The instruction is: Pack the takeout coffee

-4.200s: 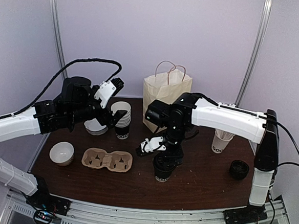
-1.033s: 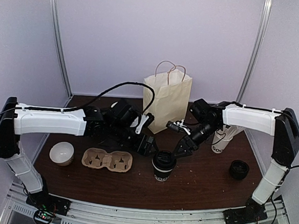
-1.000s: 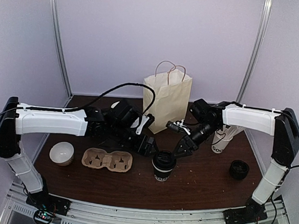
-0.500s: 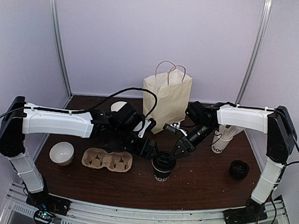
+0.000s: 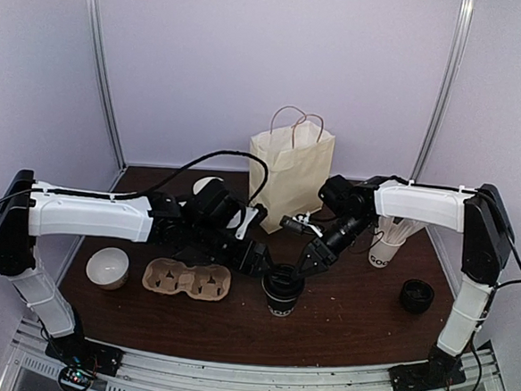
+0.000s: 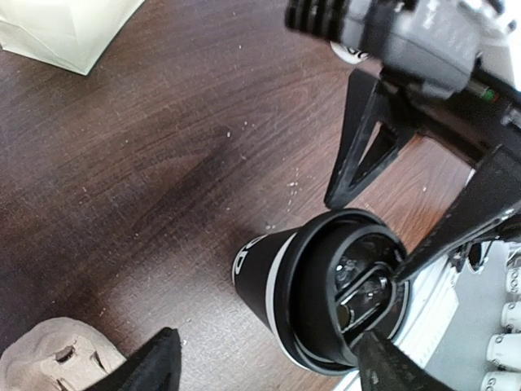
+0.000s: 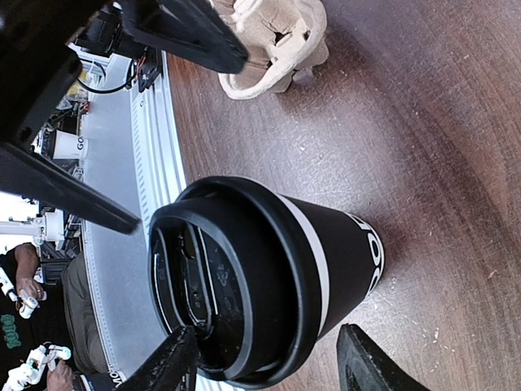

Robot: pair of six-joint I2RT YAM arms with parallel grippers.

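As we look from the near edge, the takeout coffee point(image 5: 282, 289) stands upright, lid on, mid-surface point(image 5: 349, 331). Our left pincer point(image 5: 259, 259), at its ten o'clock, and right pincer point(image 5: 309, 261), at two o'clock, both gape, straddling the lid without clamping. Beyond, at twelve o'clock, stands a paper bag point(image 5: 289, 175).
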